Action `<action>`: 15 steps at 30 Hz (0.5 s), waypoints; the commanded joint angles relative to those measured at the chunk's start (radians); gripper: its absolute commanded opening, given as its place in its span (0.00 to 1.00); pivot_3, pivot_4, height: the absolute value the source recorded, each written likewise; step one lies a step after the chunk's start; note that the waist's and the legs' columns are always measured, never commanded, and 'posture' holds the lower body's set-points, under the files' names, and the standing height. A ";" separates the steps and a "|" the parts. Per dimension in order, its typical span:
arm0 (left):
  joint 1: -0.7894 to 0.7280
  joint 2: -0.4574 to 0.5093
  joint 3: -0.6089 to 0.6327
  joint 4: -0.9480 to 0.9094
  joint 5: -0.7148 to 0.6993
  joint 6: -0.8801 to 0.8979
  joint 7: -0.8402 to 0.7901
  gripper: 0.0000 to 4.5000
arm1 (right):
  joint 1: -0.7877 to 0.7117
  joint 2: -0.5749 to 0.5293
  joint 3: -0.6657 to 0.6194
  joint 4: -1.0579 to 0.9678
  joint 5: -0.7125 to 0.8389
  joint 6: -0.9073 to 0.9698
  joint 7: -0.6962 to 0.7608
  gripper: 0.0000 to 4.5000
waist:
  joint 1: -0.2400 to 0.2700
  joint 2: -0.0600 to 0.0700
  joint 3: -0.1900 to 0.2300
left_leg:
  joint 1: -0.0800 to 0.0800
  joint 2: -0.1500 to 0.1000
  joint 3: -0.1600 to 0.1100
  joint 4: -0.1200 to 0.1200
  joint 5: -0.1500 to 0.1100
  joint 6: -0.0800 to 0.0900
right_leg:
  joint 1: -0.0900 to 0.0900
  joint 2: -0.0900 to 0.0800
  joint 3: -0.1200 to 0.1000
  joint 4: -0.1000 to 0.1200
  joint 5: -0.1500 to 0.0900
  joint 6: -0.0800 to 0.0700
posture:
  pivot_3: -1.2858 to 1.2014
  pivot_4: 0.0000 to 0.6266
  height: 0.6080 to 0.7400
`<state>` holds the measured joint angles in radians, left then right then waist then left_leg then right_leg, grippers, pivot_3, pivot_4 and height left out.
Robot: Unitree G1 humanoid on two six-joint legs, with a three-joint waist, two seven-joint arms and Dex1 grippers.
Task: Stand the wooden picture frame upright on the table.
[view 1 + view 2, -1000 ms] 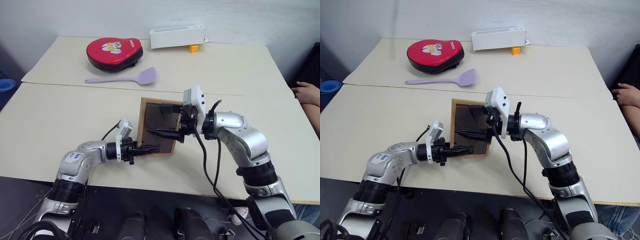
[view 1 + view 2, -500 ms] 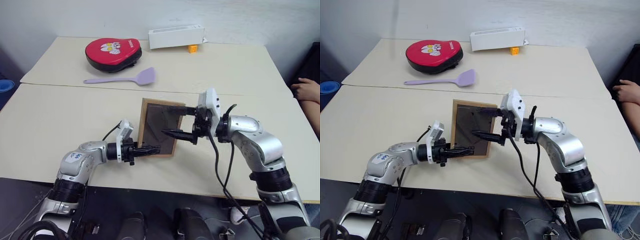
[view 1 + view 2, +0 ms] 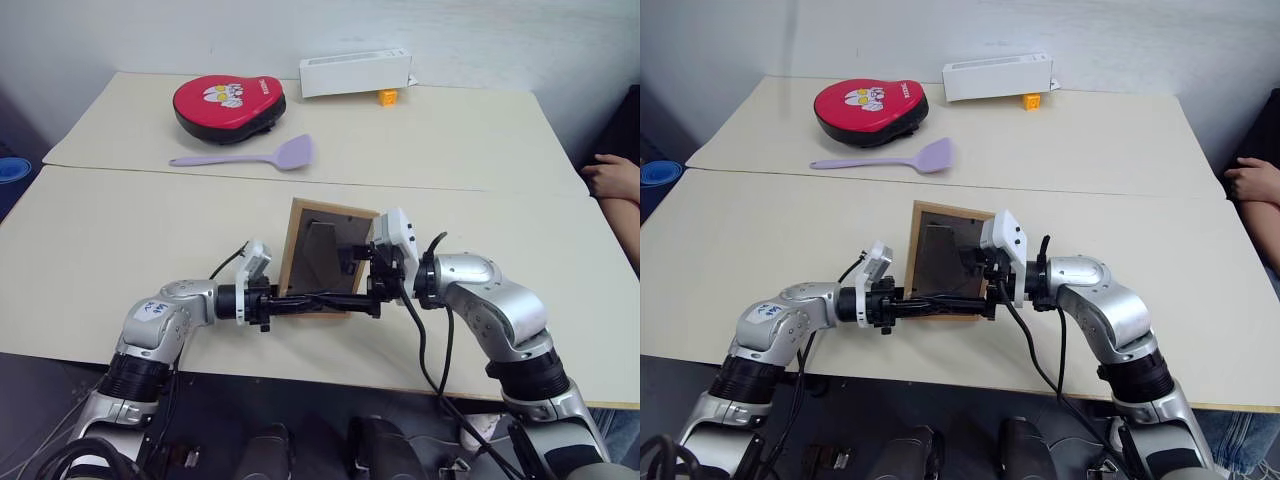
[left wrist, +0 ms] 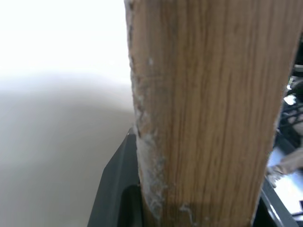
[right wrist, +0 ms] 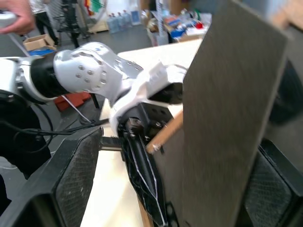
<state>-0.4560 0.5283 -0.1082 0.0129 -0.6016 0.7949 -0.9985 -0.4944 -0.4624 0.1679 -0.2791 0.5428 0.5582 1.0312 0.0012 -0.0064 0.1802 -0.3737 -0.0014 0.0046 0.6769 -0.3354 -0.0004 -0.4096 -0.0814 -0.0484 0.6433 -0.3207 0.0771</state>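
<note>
The wooden picture frame [image 3: 296, 250] is tilted up off the table [image 3: 120, 230] with its dark back toward me. Its grey stand [image 3: 324, 252] is folded out from the back. My left gripper [image 3: 300, 299] is shut on the frame's left edge, and the left wrist view shows the light wood edge [image 4: 203, 118] pinched beside a black finger [image 4: 118, 189]. My right gripper [image 3: 352, 275] reaches in from the right at the frame's back and is open. In the right wrist view the stand [image 5: 227, 118] rises between its spread fingers [image 5: 75, 184], apart from both.
A red padded mitt [image 3: 228, 103], a purple spatula [image 3: 245, 157], a white oblong box [image 3: 355, 73] and a small yellow piece [image 3: 387, 97] lie on the far table half. A person's arm [image 3: 612, 180] rests at the right edge. A blue object [image 3: 10, 168] sits off the left edge.
My right gripper pulled away to the right, then came back lower against the frame's back. The stand now juts out from the back. The left gripper kept its hold in place.
</note>
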 commanded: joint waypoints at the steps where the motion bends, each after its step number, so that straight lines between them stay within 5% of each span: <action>1: -0.028 0.006 0.040 -0.017 -0.058 0.054 -0.030 0.26 | 0.077 -0.059 -0.045 -0.065 -0.015 -0.120 0.063 0.90 | 0.001 0.000 0.000 | 0.000 0.000 0.000 0.000 0.000 0.000 | 0.000 0.000 0.000 0.000 0.000 0.000 | 0.52 0.24 1.00; 8: -0.046 -0.004 0.078 0.003 -0.073 0.093 -0.036 0.26 | 0.139 -0.099 -0.052 -0.042 -0.064 -0.268 0.089 0.90 | -0.006 0.000 0.000 | 0.001 0.001 0.001 0.000 0.000 -0.001 | 0.000 0.002 0.001 0.000 0.000 0.000 | 0.52 0.24 1.00; 15: -0.102 0.005 0.166 -0.020 -0.265 0.389 -0.025 0.26 | 0.128 -0.097 -0.151 0.036 -0.136 -0.454 0.020 0.90 | -0.001 -0.001 0.000 | 0.001 0.001 0.001 0.001 0.000 -0.001 | 0.000 0.001 0.001 0.000 0.000 0.000 | 0.52 0.24 1.00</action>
<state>-0.5283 0.5264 0.0115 0.0202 -0.7737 1.1034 -1.0128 -0.3605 -0.5433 0.0777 -0.2441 0.4147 0.1708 1.0624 0.0007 -0.0071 0.1807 -0.3731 -0.0005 0.0052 0.6776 -0.3353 -0.0010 -0.4096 -0.0800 -0.0478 0.6436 -0.3208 0.0771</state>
